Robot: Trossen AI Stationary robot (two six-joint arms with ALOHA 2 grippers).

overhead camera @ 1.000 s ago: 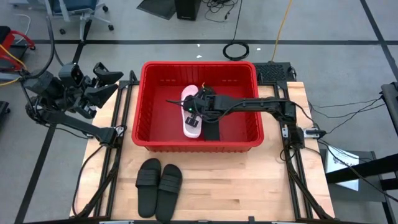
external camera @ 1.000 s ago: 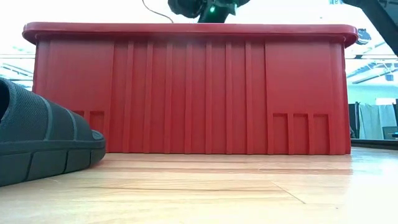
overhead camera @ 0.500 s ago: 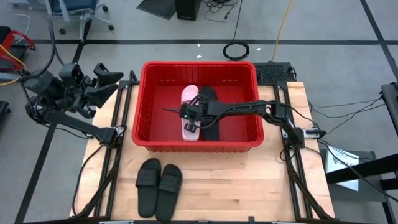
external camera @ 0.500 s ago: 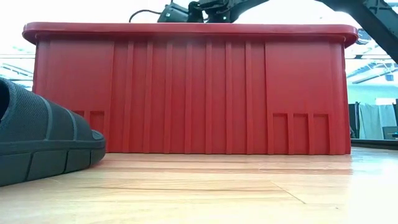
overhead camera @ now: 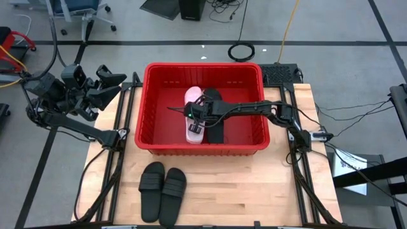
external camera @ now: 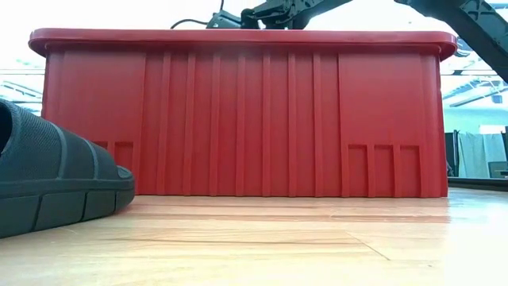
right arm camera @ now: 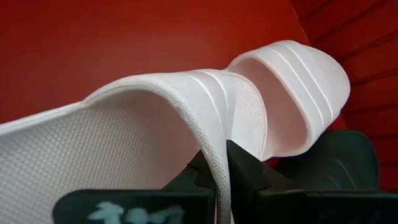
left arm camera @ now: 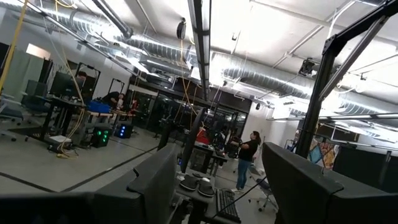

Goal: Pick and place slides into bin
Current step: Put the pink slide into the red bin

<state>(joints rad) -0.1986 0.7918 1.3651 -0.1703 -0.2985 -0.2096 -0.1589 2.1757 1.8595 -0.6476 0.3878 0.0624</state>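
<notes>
You are holding the right gripper [overhead camera: 194,117] low inside the bin [overhead camera: 152,137] at frame centre, jaws pinching a pink slide's [overhead camera: 193,100] strap edge, its long axis running up-down beside a black slide [overhead camera: 216,130], while the left gripper [overhead camera: 105,83], jaws parted and empty, is waiting upper left.

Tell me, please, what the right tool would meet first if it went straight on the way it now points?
The right tool is already shut on a pale pink slide; straight beyond lies a second pale pink slide, probably met first, then the red bin wall, though depth is unclear.
</notes>
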